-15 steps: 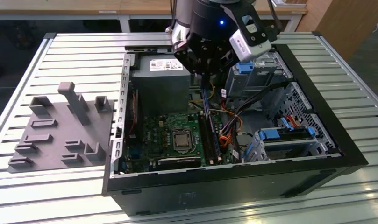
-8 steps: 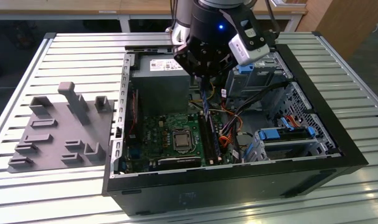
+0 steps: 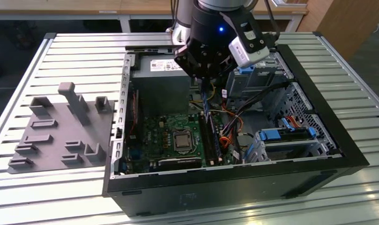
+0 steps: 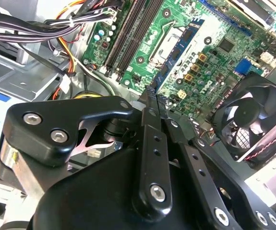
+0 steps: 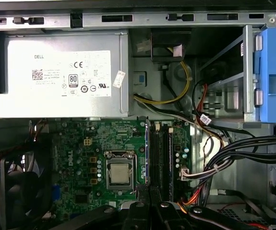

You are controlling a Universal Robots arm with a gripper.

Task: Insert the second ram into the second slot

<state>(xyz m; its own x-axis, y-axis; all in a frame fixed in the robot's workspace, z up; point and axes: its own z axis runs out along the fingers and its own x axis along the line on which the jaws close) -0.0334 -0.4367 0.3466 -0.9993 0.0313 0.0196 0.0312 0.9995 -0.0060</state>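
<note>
The slatted tabletop (image 3: pixel 70 51) carries an open computer case (image 3: pixel 239 183) lying on its side, with the motherboard (image 3: pixel 167 131) facing up. The arm reaches in from above. Its end effector (image 3: pixel 204 77) is clamped on the second ram (image 3: pixel 204 101), which hangs below the closed fingers as a thin blue stick, above the board and not touching it.

In the first wrist view the stick shows edge-on (image 5: pixel 147 153). It lies between the processor socket (image 5: pixel 120 175) and the bank of dark memory slots (image 5: pixel 162 153), just beside the slots rather than over one.

The main risk appears to be misalignment. If the stick comes down off the slot's line, or tilted in the grip, its lower edge would probably land on a slot wall or an end latch. Pressing on from there could chip the contacts or flex the board. Which slots are already filled cannot be told, so picking the wrong one is a second hazard.

A bundle of cables (image 5: pixel 210 158) lies near the far side of the slots and could snag the fingers.
</note>
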